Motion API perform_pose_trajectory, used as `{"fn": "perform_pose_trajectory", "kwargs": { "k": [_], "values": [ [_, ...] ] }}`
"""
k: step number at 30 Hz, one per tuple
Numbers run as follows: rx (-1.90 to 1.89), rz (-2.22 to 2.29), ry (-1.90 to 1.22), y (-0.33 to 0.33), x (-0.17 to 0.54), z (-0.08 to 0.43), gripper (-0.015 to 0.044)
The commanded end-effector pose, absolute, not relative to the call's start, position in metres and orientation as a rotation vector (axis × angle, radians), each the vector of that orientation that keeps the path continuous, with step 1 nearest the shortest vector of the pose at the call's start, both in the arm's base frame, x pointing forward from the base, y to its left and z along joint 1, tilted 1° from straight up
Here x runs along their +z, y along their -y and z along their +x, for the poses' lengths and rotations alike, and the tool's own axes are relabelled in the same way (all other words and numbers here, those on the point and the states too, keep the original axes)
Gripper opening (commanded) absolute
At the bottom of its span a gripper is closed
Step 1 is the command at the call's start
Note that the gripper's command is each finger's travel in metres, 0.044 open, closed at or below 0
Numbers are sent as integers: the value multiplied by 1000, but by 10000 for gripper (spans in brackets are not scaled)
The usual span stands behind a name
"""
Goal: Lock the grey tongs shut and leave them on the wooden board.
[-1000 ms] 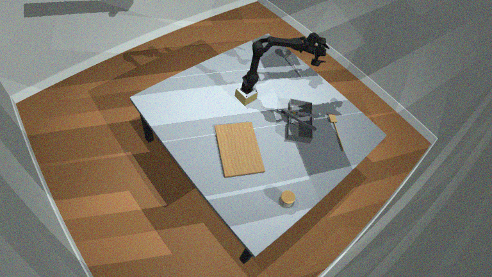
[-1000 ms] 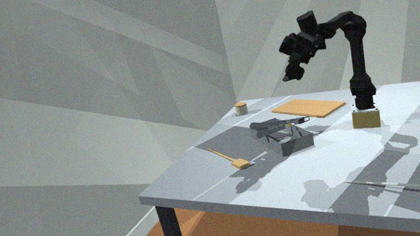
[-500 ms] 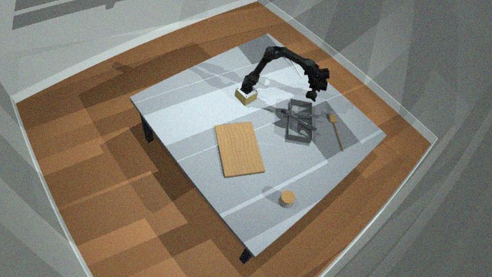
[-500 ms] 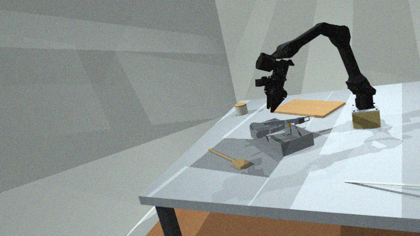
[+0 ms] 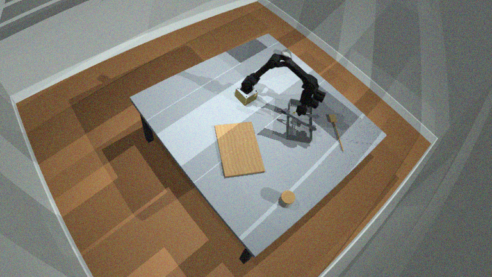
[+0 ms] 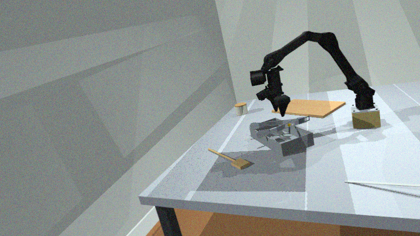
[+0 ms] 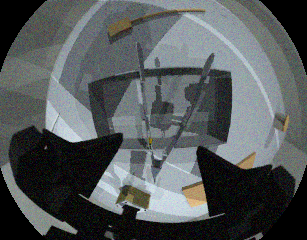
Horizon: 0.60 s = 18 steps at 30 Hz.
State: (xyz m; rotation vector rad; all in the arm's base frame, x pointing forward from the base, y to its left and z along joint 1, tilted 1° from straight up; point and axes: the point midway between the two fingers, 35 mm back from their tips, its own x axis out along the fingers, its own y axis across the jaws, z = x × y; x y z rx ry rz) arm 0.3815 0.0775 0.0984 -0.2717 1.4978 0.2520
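The grey tongs lie open in a V across the grey roasting tin. Their hinge end points toward the robot base, and the tips spread toward the far side. A small yellow spot shows near the hinge. My gripper is open and empty, fingers down, above the tongs. In the wrist view the hinge end appears between the fingers, but they do not touch it. The wooden board lies flat beside the tin with nothing on it.
A wooden brush-like tool lies beyond the tin. A round pot with a wooden lid stands near the table edge. The tin's raised walls surround the space below the tongs.
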Motion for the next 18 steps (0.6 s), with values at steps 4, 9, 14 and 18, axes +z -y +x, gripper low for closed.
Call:
{"fn": "perform_pose_trajectory", "kwargs": {
  "k": [4,9,14,18],
  "values": [
    [263,-279,-1508,-71,98,379,440],
    [263,-279,-1508,-71,97,380,440],
    [263,-279,-1508,-71,91,381,440],
    [263,-279,-1508,-71,84,382,440]
  ]
}}
